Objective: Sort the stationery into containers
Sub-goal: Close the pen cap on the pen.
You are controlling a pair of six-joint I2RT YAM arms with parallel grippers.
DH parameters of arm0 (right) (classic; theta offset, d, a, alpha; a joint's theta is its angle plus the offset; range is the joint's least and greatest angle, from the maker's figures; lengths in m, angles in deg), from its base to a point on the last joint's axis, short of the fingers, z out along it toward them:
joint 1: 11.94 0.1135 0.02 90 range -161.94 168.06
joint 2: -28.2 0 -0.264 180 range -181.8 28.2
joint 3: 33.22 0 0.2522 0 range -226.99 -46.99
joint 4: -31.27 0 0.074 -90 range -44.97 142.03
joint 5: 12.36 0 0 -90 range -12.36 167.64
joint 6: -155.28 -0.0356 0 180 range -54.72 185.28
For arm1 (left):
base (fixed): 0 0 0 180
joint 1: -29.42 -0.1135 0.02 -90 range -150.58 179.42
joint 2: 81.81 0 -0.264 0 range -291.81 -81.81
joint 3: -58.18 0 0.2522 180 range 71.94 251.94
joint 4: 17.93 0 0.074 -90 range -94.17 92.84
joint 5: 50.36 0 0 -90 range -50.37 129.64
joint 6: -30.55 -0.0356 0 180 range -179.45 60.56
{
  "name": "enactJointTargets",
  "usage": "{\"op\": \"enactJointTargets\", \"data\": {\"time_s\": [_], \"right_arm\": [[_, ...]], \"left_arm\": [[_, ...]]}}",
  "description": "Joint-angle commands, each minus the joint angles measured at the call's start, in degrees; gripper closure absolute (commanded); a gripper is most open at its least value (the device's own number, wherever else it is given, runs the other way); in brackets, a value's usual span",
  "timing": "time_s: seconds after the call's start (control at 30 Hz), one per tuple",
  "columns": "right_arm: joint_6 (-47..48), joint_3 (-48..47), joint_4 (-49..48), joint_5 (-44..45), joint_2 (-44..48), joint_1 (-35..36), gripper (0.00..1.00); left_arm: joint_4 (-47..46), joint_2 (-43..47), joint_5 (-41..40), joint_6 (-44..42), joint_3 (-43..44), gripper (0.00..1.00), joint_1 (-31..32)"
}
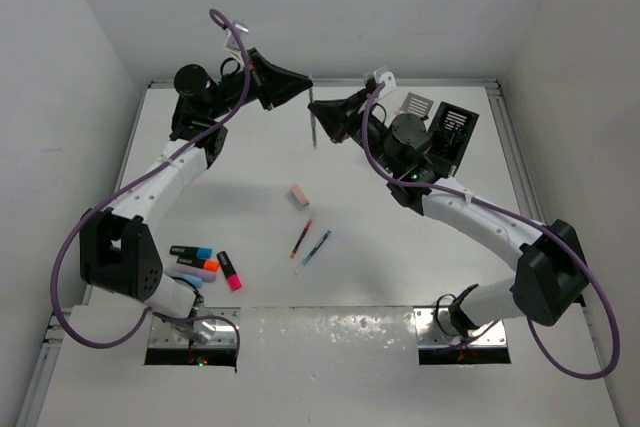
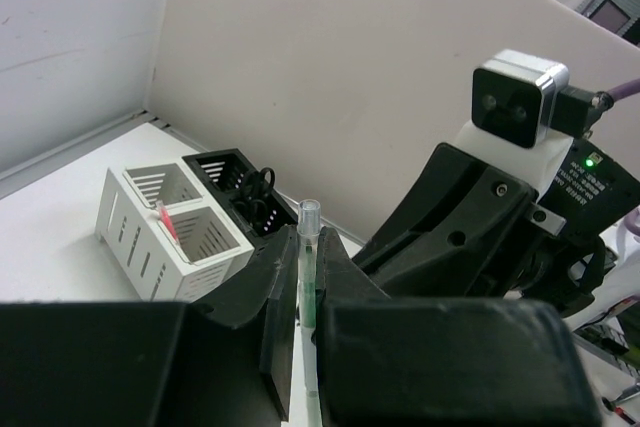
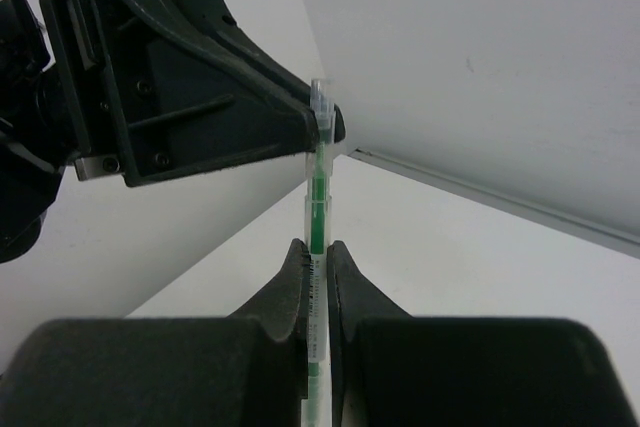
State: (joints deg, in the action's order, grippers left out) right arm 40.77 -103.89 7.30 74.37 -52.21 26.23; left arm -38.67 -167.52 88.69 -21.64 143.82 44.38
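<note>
A clear pen with a green core [image 2: 308, 247] [image 3: 318, 197] hangs upright above the table's far middle [image 1: 313, 127]. Both grippers are shut on it. My left gripper [image 2: 308, 269] [image 1: 305, 84] pinches it near the capped top end. My right gripper [image 3: 317, 259] [image 1: 322, 113] clamps the labelled barrel lower down. The white container [image 2: 130, 237] [image 1: 417, 105] has a red pen [image 2: 163, 219] in one compartment. Beside it, the black container [image 2: 222, 169] [image 1: 455, 127] holds black-handled scissors [image 2: 258, 192]. On the table lie a pink eraser [image 1: 298, 195], a red pen [image 1: 302, 237] and a blue pen [image 1: 315, 247].
Several highlighters [image 1: 205, 265] lie at the near left beside the left arm's base. Both containers stand at the far right, partly behind the right arm [image 1: 470, 212]. White walls close in the table on three sides.
</note>
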Motion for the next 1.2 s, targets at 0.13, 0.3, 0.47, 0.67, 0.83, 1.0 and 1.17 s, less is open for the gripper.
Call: {"op": "enactJointTargets", "data": {"time_s": [0.13,0.3,0.47,0.67,0.83,1.0,1.17], "right_arm": [[-1.06,-5.05,-8.66,-2.88,-1.69,-1.87,1.00],[-2.82,-6.55,-12.88,-3.41,-2.83,-3.19,1.00],[-2.91,-6.46,-17.80,-1.49,-2.13,-4.16,1.00],[-3.53,-8.39,-21.77,0.28,-2.83,-5.30,1.00],[-3.44,-9.45,-23.78,1.42,-3.88,-5.30,1.00],[-2.82,-10.15,-24.84,2.47,-3.80,-5.30,1.00],[-2.30,-9.37,-24.84,2.56,-3.01,-5.39,1.00]], "left_arm": [[-4.69,2.04,0.77,-0.01,-2.26,1.00,1.03],[-6.81,1.34,2.18,-2.56,-3.85,1.00,2.62],[-7.16,1.34,2.97,-5.18,-6.30,1.00,2.97],[-3.56,0.55,3.93,-11.86,-8.95,1.00,3.06],[-0.76,0.28,4.47,-15.99,-9.91,1.00,4.11],[1.19,0.19,4.03,-17.94,-11.32,1.00,3.76],[1.72,0.37,3.59,-18.82,-12.02,1.00,3.67]]}}
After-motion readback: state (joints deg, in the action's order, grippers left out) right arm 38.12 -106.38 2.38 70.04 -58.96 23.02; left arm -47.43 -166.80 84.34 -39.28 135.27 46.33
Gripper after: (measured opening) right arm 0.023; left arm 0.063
